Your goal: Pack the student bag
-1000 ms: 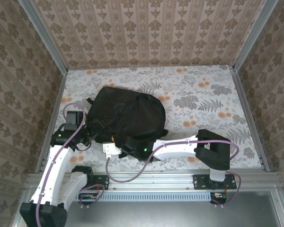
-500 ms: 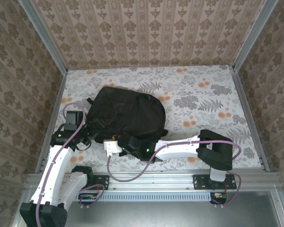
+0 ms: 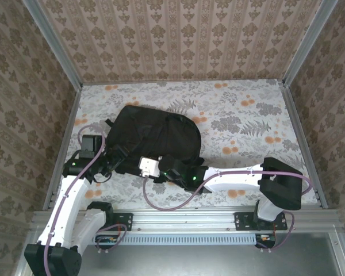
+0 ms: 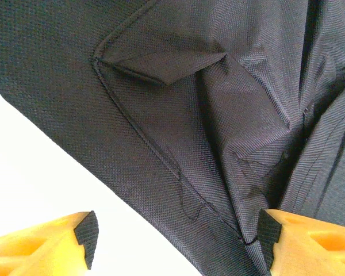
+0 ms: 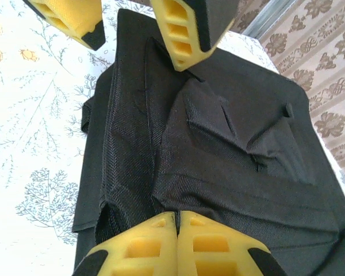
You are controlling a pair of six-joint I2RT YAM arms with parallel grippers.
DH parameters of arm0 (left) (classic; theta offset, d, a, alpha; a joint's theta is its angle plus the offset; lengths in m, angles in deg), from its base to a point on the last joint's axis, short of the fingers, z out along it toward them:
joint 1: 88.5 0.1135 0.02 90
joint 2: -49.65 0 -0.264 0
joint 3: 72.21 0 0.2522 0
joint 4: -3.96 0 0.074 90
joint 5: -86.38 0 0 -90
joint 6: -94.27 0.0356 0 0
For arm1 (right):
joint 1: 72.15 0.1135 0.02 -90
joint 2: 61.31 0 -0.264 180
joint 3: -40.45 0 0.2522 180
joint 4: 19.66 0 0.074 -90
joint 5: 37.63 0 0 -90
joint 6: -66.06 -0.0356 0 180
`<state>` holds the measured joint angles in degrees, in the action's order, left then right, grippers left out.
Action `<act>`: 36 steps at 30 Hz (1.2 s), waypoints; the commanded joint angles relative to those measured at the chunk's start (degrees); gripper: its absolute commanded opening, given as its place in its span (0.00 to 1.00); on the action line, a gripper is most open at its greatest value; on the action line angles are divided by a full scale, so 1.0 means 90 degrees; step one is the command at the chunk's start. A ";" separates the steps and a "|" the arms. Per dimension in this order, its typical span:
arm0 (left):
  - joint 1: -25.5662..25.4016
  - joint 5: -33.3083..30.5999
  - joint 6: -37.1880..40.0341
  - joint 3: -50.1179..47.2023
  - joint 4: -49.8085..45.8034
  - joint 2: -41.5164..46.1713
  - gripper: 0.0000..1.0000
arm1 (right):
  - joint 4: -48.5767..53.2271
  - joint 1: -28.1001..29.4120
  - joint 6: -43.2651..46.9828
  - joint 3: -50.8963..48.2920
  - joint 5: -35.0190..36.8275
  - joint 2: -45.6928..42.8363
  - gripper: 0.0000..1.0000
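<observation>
The student bag (image 3: 155,138), a large black fabric backpack, lies flat on the flowered table at centre left. My left gripper (image 3: 116,156) is at its near left edge. In the left wrist view that left gripper (image 4: 179,238) is open, its yellow fingers (image 4: 43,244) straddling the bag's cloth (image 4: 207,115) and its edge. My right gripper (image 3: 137,165) is at the bag's near edge. In the right wrist view this right gripper (image 5: 177,217) is shut, its tips pinching a raised fold of the bag (image 5: 218,144). The left gripper (image 5: 129,34) shows at the top.
The flowered table top (image 3: 247,121) stretches to the right of the bag. Patterned walls with metal corner posts (image 3: 53,49) close in three sides. A metal rail (image 3: 184,215) with the arm bases runs along the near edge.
My right gripper has closed on the bag's near edge, and its wrist has shifted right and toward the bag. The left gripper has stayed in place, open.
</observation>
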<state>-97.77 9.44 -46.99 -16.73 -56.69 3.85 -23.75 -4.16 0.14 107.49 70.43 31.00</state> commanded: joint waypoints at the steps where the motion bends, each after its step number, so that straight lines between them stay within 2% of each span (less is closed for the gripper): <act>1: -0.0107 0.0058 -0.0100 -0.0150 0.0078 0.0011 0.75 | -0.0213 -0.0100 -0.0703 -0.0165 -0.0299 -0.0365 0.00; 7: -0.0248 -0.0018 -0.0192 -0.0222 0.0213 -0.0081 0.69 | -0.0570 -0.0139 -0.1221 -0.0643 -0.1051 -0.0698 0.00; 12: -0.0286 -0.0159 -0.0230 -0.0302 0.0347 -0.0262 0.68 | -0.0847 -0.0287 -0.1328 -0.1054 -0.1757 -0.1027 0.00; 16: -0.0312 -0.0176 -0.0290 -0.0394 0.0557 -0.0464 0.67 | -0.0830 -0.0461 -0.1539 -0.1061 -0.1909 -0.1086 0.00; 22: -0.0400 -0.0295 -0.0407 -0.0494 0.0768 -0.0552 0.48 | -0.0830 -0.0486 -0.1726 -0.1010 -0.1901 -0.0997 0.00; 30: -0.0424 -0.0600 -0.0292 -0.0520 0.0787 -0.0429 0.08 | -0.0756 -0.0499 -0.1669 -0.1260 -0.1756 -0.1082 0.00; 33: -0.0414 -0.0683 -0.0214 -0.0497 0.0767 -0.0384 0.01 | -0.0771 -0.0540 -0.1689 -0.1436 -0.1749 -0.1254 0.00; 36: -0.0420 -0.0773 -0.0149 -0.0480 0.0761 -0.0332 0.00 | -0.0747 -0.0569 -0.1665 -0.1579 -0.1778 -0.1360 0.00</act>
<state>-101.29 5.92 -50.73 -20.97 -49.54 -0.50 -29.76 -8.80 -14.11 94.57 54.87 21.28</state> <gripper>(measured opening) 0.063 0.059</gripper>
